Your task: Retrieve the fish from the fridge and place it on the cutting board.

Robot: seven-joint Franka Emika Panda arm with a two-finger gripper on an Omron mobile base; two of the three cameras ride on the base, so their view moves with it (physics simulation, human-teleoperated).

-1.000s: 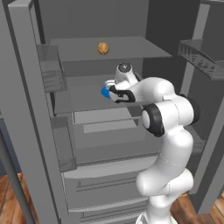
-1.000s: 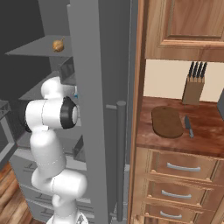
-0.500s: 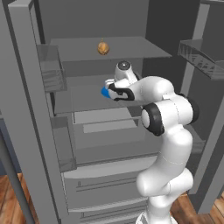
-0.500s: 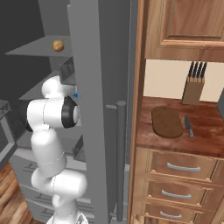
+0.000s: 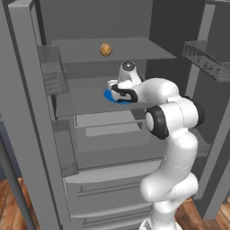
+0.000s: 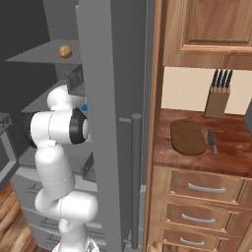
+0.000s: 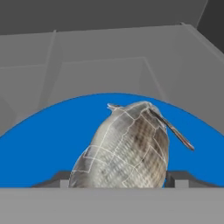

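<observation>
Grey fridge (image 5: 27, 112) stands open at frame left, claw (image 7: 118, 180) closed on the fish (image 7: 124, 146) just above a blue plate (image 7: 43, 148) on the middle shelf; lift-out and carry to the cutting board (image 6: 187, 137) at right remain undone.

Two base views behind the arm, left and right, sharing the open fridge (image 5: 112, 49) shelves (hand view close on the fish (image 7: 124, 146))
</observation>
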